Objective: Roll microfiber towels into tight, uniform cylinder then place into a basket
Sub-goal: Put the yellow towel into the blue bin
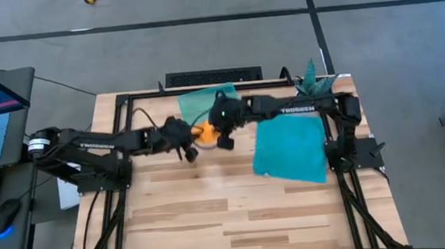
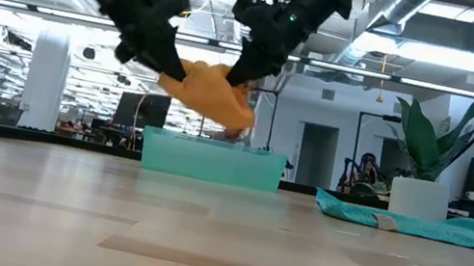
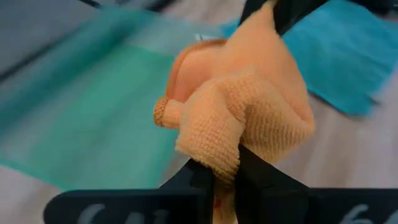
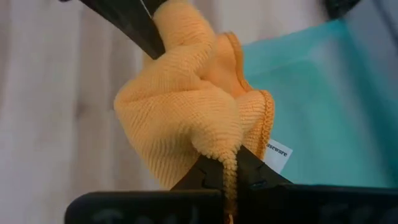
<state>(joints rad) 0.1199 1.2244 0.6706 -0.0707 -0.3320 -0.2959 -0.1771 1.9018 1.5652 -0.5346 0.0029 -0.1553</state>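
Bare wooden table [image 2: 217, 247] fills the foreground in the low view, and above it both arms have the orange towel [image 2: 210, 91] bunched up in mid-air, clear of the wood.

Left gripper [image 1: 186, 146] is pinched on one end of the bundle; in its own wrist view the two dark fingers are pressed together with orange cloth squeezed between them. Right gripper [image 1: 223, 137] is doing the same from the other side, clamped tight on a fold with the little white label [image 4: 277, 154] hanging out beside it. So the towel hangs between the two grippers, touching both.

Honestly it looks more like a wad than a neat cylinder right now. To do this step well I'd say: keep both pinches firm, move the arms together so the bundle doesn't stretch or unroll, and get it fully over the basket [image 2: 213, 160] before letting go. Lower it until it's sitting inside the walls, then release both ends at about the same time so one side doesn't flop over the rim.

From above, the basket sits at the far edge of the table, just beyond the grippers, so the towel is near it but I don't think it's over it yet. Blue towel [image 1: 290, 149] is lying flat under the right arm, well apart from the action, not rolled yet.
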